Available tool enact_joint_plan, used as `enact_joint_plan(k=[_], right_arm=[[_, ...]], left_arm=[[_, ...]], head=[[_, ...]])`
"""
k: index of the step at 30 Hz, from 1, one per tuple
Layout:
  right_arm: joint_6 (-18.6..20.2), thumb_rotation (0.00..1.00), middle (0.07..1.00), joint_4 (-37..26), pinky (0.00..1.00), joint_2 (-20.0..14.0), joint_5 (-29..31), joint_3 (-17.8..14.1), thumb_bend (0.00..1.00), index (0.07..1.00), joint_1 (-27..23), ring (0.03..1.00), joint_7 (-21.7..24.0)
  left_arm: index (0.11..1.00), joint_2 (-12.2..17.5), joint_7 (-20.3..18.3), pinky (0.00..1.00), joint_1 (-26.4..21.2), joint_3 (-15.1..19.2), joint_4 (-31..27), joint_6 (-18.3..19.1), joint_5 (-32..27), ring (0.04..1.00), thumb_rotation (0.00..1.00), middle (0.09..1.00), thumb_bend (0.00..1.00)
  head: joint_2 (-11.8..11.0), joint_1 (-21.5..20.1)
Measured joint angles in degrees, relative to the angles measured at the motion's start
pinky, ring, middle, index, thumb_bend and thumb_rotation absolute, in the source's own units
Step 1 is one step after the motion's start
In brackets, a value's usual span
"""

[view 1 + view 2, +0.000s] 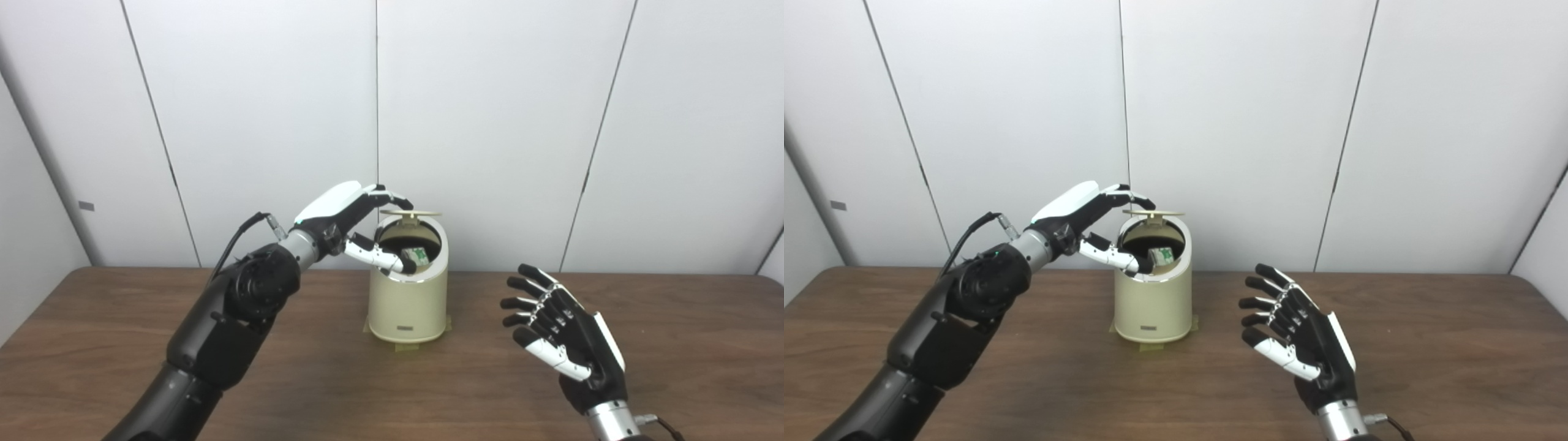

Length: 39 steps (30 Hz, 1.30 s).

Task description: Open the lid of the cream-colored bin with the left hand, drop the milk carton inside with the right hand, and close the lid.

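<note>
Bin open, carton inside, right hand empty.
Left eye view: left hand [352,211] touches the raised lid [409,213] at 12 o'clock of the bin [407,303]; carton [416,254] sits inside.
Right eye view: right hand [1301,337], fingers spread and empty, at the bin's 4 o'clock on the table [1427,367].

Cream bin [408,306], brown table [674,367]

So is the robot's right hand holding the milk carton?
No, the right hand is open and empty; the milk carton lies inside the open bin.

No legible text, bin [409,306] label included.
</note>
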Motion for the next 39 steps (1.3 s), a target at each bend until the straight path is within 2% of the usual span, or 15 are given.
enact_joint_plan(k=[9,12,16,19,25,33,39], right_arm=[[0.78,0.34,0.755,-0.71,0.51,0.15,-0.47,0.34,0.65,0.784,-0.01,0.627,-0.96],[0.79,0.36,0.753,-0.71,0.51,0.20,-0.50,0.33,0.67,0.780,-0.01,0.622,-1.41],[0.97,0.37,0.752,-0.73,0.51,0.24,-0.50,0.35,0.67,0.778,-0.02,0.620,-1.79],[1.79,0.37,0.751,-1.15,0.51,0.39,-0.74,0.53,0.66,0.782,-0.02,0.617,-2.31],[2.06,0.36,0.757,-1.55,0.50,1.07,-0.61,0.59,0.67,0.777,-0.02,0.611,-2.62],[2.14,0.36,0.758,-1.72,0.50,1.26,-0.25,0.53,0.67,0.782,-0.08,0.615,-2.80],[2.16,0.37,0.760,-2.20,0.50,1.29,-0.36,0.52,0.67,0.782,-0.08,0.613,-3.11]], left_arm=[[0.823,0.45,-0.83,1.00,0.34,-0.53,-1.79,-0.44,0.68,1.000,0.45,0.869,0.99],[0.832,1.97,-0.76,1.00,0.50,-2.52,-3.58,-2.46,3.76,1.000,0.49,0.851,1.00],[0.834,3.61,0.07,1.00,1.30,-4.95,-4.84,-6.43,8.83,1.000,0.45,0.834,1.00],[0.828,3.89,0.31,1.00,2.47,-5.76,-5.70,-8.09,11.98,1.000,0.42,0.826,1.00],[0.832,3.92,0.88,1.00,3.77,-6.55,-5.82,-10.36,16.10,1.000,0.45,0.828,0.99],[0.841,4.81,1.70,1.00,3.63,-9.18,-5.77,-11.21,24.03,1.000,0.48,0.840,1.00],[0.846,4.81,-0.34,1.00,3.65,-10.19,-6.82,-9.80,26.55,1.000,0.47,0.848,1.00]], head=[[0.44,-0.35],[0.62,-0.44],[0.79,-0.53],[0.97,-0.53],[1.14,-0.70],[1.49,-1.05],[1.84,-1.14]])
